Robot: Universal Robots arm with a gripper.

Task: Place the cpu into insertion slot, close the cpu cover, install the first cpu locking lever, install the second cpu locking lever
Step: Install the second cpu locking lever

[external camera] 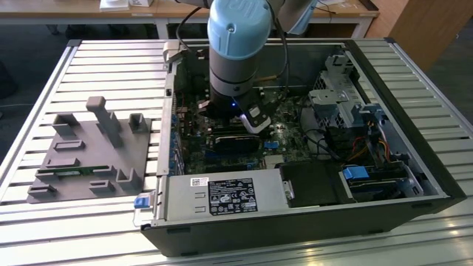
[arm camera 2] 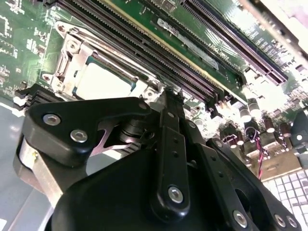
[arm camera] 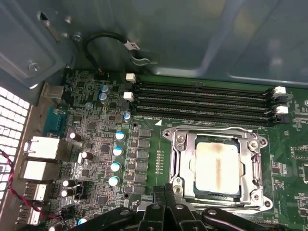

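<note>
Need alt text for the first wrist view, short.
A pale cpu sits in the insertion slot under the closed silver cpu cover on a green motherboard. Black memory slots run alongside; the black end effector is close by.

1. The table (external camera: 111, 61) under me is a pale slatted metal top, its ribs running across from the exterior view's left to its right.
2. An open computer case (external camera: 296, 227) lies on its side on the slats, filling the middle and the exterior view's right.
3. A grey fixture block (external camera: 88, 158) with upright posts sits flat on the slats just beside the case, at the exterior view's left.
</note>
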